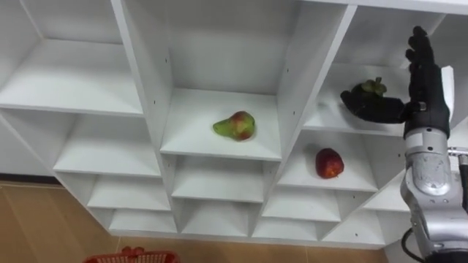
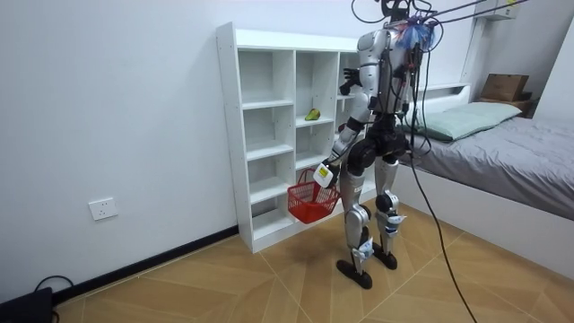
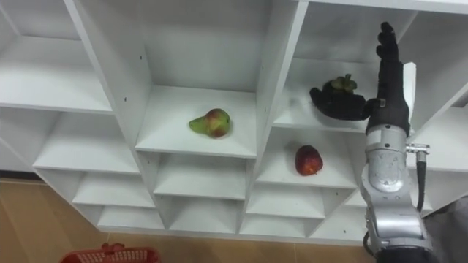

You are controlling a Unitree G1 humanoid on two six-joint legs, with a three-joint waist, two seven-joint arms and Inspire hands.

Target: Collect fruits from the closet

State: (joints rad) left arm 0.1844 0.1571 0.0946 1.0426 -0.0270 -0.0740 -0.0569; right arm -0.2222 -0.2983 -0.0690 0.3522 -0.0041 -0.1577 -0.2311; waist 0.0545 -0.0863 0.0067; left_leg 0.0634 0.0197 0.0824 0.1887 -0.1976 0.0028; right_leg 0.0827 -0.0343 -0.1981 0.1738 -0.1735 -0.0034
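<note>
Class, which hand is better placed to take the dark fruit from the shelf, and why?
Right. The right hand is raised, open, beside the dark fruit on its shelf; the left hand hangs low, carrying the red basket.

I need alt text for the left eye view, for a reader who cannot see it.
The robot's open right hand, fingers upright, is at a dark fruit in a right compartment of a white shelf unit. A pear lies in the middle compartment, a red apple below the dark fruit.
</note>
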